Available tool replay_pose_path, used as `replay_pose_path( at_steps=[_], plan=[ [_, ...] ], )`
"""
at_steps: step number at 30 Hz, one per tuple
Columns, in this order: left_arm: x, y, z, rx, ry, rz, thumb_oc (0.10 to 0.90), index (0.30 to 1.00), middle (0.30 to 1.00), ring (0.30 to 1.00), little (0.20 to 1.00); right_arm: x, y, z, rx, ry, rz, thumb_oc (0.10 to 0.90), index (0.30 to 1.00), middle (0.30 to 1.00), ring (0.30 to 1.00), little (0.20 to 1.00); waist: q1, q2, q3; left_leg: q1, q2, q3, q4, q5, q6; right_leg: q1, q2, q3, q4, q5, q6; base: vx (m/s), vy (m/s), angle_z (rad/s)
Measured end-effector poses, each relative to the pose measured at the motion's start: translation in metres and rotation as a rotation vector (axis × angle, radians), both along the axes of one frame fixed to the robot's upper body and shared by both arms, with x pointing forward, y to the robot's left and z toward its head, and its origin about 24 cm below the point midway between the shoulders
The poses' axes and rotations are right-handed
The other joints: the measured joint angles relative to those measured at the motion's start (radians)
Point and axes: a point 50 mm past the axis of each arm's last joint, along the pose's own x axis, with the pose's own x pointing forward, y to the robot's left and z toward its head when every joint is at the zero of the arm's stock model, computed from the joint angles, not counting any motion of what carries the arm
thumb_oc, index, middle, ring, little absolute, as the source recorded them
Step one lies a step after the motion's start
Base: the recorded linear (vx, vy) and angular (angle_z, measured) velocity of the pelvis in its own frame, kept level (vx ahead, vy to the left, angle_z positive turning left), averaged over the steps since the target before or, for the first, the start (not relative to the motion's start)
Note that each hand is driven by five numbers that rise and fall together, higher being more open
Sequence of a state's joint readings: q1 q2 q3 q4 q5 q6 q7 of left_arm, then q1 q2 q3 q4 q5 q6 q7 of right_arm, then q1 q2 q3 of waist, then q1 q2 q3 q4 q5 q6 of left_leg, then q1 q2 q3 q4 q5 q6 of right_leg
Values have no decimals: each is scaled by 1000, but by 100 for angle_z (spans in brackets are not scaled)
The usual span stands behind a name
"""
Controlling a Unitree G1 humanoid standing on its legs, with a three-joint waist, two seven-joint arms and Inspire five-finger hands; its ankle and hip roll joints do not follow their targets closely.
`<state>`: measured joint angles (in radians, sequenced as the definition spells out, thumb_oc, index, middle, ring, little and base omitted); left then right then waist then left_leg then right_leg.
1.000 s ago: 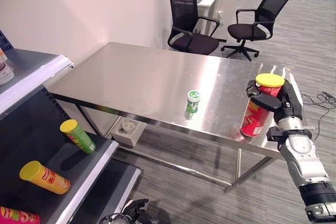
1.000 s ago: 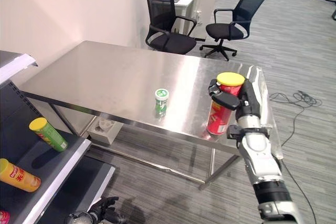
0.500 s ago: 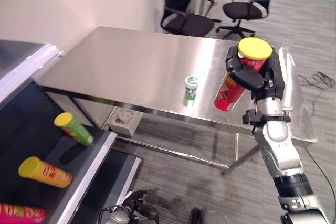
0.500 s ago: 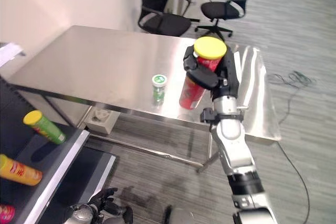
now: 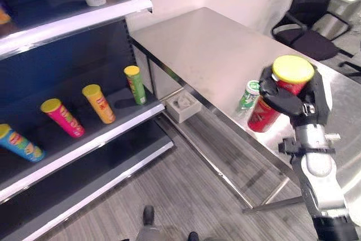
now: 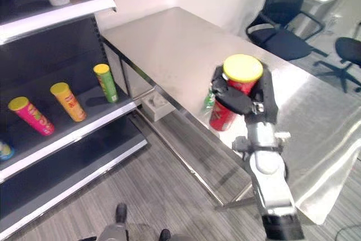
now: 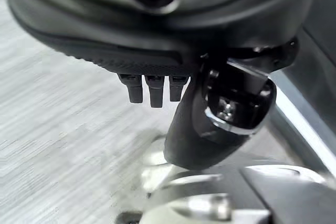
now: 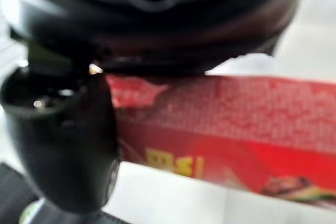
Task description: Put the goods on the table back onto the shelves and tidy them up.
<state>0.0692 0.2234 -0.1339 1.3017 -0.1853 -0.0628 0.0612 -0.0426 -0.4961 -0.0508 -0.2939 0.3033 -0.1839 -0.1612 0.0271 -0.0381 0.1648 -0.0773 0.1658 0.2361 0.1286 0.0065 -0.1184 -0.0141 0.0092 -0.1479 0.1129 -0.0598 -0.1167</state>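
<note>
The right hand (image 5: pixel 293 97) is gripping a red can (image 5: pixel 269 108) above the table (image 5: pixel 214 55) edge, open floor (image 5: pixel 186 196) stretching toward the shelf (image 5: pixel 107 139).

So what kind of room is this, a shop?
More likely an office set up as a mock shop: dark shelves holding snack tubes, a steel table, and office chairs behind.

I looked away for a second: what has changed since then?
The right hand has lifted the red can off the steel table and holds it in the air; the camera has swung toward the shelves. The small green can stays on the table.
</note>
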Motion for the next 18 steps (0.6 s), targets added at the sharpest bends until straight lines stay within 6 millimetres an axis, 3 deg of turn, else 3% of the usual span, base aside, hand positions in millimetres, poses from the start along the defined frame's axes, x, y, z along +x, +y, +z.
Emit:
replay_pose_path(
  at_steps=[3, 7, 9, 12, 14, 15, 16, 17, 18],
  plan=[
    [-11, -1, -2, 9, 55, -31, 800, 900, 900, 900, 900, -6, 34, -2, -45, 18, 211, 400, 300, 300, 300, 300, -53, 10, -2, 143, 36, -20, -13, -45, -68, 17, -5, -61, -59, 45, 6, -216, 84, 70],
    [-15, 3, -1, 42, 92, -127, 800, 900, 900, 900, 900, -13, 66, -10, -102, 54, 409, 400, 300, 300, 300, 300, -73, 24, -10, 229, 91, -22, -49, -41, -74, 4, -17, -135, -100, 94, 22, -205, 251, 55],
    [-15, 0, -2, 57, 108, -215, 800, 900, 900, 900, 900, -17, 88, -24, -151, 106, 510, 400, 300, 300, 300, 300, -94, 57, -22, 227, 148, -21, -64, -19, -107, -18, -41, -205, -112, 106, 52, -146, 251, 104],
    [-10, -9, -4, 49, 97, -246, 800, 900, 900, 900, 900, -16, 101, -37, -236, 150, 559, 400, 300, 300, 300, 300, -66, 98, -27, 215, 177, -27, -106, -15, -108, -52, -94, -220, -107, 141, 99, -210, 445, 81],
    [-4, -10, -3, 57, 77, -263, 800, 900, 900, 900, 900, -9, 105, -43, -268, 166, 545, 400, 300, 300, 300, 300, -72, 106, -30, 171, 189, -24, -81, -16, -110, -81, -149, -253, -82, 154, 125, -115, 341, 75],
    [-2, -12, -3, 58, 64, -275, 800, 900, 900, 900, 900, -4, 109, -48, -281, 183, 542, 400, 300, 300, 300, 300, -64, 112, -29, 146, 188, -43, -81, -17, -107, -93, -183, -258, -67, 164, 156, -134, 441, 93],
    [1, -25, -5, 41, 43, -270, 800, 900, 900, 900, 900, 0, 108, -55, -353, 211, 525, 400, 300, 300, 300, 300, -56, 161, -33, 126, 183, -73, -96, -19, -51, -106, -231, -223, -58, 199, 221, -151, 570, 81],
    [5, -21, -3, 61, 31, -261, 800, 900, 900, 900, 900, 2, 111, -63, -354, 235, 516, 400, 300, 300, 300, 300, -38, 119, -20, 128, 120, -73, -97, -12, -106, -102, -296, -192, -57, 221, 250, -139, 632, 77],
    [8, -13, -1, 84, 23, -265, 800, 900, 900, 900, 900, -1, 118, -73, -353, 276, 525, 400, 300, 300, 300, 300, -37, 70, -27, 105, 51, -75, -90, -29, -71, -96, -357, -174, -83, 193, 251, -68, 525, 64]
  ],
)
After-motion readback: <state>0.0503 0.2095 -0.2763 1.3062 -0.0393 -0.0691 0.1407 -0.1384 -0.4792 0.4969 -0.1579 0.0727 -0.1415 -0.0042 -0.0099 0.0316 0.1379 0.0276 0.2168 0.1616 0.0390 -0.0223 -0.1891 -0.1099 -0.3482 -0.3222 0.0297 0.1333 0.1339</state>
